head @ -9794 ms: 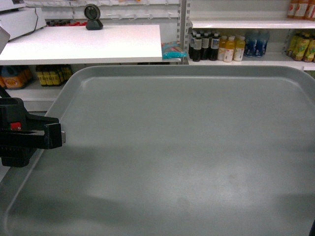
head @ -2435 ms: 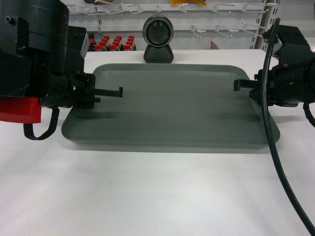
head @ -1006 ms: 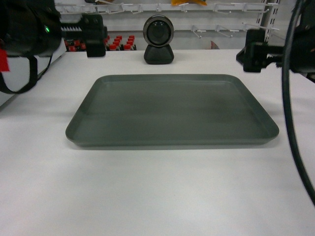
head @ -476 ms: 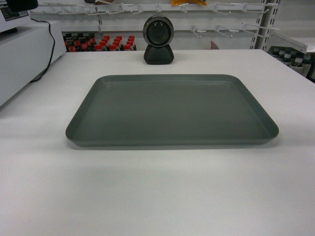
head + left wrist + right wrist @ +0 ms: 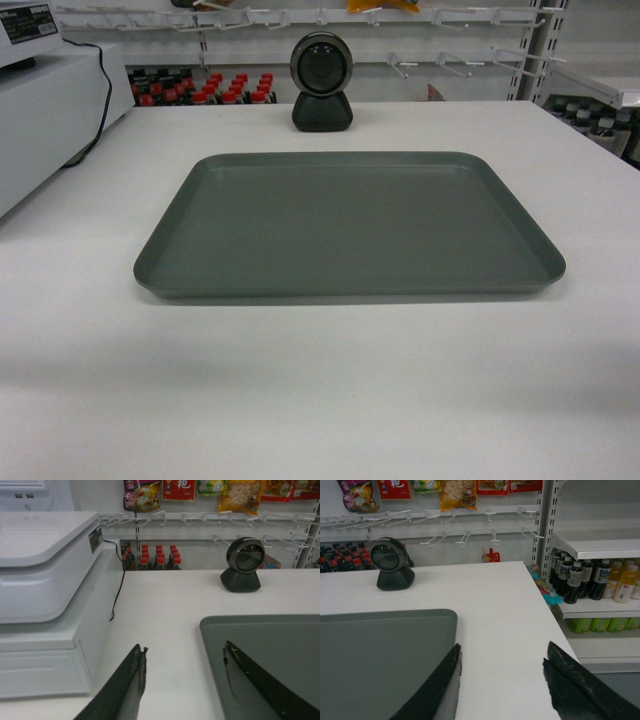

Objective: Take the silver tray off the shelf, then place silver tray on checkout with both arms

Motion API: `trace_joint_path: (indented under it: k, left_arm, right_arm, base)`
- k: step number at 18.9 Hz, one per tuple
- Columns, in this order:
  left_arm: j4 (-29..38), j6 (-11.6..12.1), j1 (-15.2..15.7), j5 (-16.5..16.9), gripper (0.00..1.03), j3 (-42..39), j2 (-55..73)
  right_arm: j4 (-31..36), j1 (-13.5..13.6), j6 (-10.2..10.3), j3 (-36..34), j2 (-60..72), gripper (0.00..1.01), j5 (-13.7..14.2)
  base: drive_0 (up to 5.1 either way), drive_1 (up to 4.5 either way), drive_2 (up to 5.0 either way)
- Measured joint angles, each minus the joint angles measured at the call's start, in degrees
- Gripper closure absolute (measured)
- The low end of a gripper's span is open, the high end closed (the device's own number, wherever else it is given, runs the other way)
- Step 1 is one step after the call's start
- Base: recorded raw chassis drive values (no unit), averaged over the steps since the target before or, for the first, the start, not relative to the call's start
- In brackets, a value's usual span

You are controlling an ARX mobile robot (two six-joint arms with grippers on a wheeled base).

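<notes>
Resting flat on the white checkout bench (image 5: 320,400), the silver tray (image 5: 350,225) sat rim-up near the middle of the head view, long side running 9 to 3 o'clock, with nothing on it. At 12 o'clock from the tray, just past its far rim, stood a black barcode scanner (image 5: 322,82) on the same bench, apart from the tray. At 10 o'clock a grey-white register unit (image 5: 45,125) occupied the bench's left edge, a black cable (image 5: 100,95) trailing down its side. Neither arm appeared in the head view. Left wrist view: the left claw (image 5: 185,680) was spread wide with nothing between its jaws; one jaw hung over bare bench, the other over the tray's near-left corner, and contact with the tray could not be judged. Right wrist view: the right claw (image 5: 502,680) was likewise spread and holding nothing, one jaw over the tray's right edge at 9 o'clock, the other over the bench's right side. Store shelves with drink bottles (image 5: 590,580) stood at 3 o'clock beyond the bench edge; red-capped bottles (image 5: 157,556) lined a lower shelf at 12 o'clock behind it.
</notes>
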Motion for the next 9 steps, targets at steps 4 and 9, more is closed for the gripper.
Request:
trace_joint_path:
  k: [4, 9]
  left_arm:
    - [0.5, 0.42, 1.51, 1.97, 0.95, -8.37, -7.41]
    - [-2.84, 0.63, 5.31, 5.79, 1.01, -15.12, -17.16]
  right_arm:
    - [0.33, -4.63, -2.1, -7.78, -10.01, 0.91, -3.45]
    - [-1.64, -4.44, -2.49, -14.82, -18.64, 0.99, -3.78]
  base:
    - [0.0, 0.0, 0.0]
    - [0.0, 0.0, 0.0]
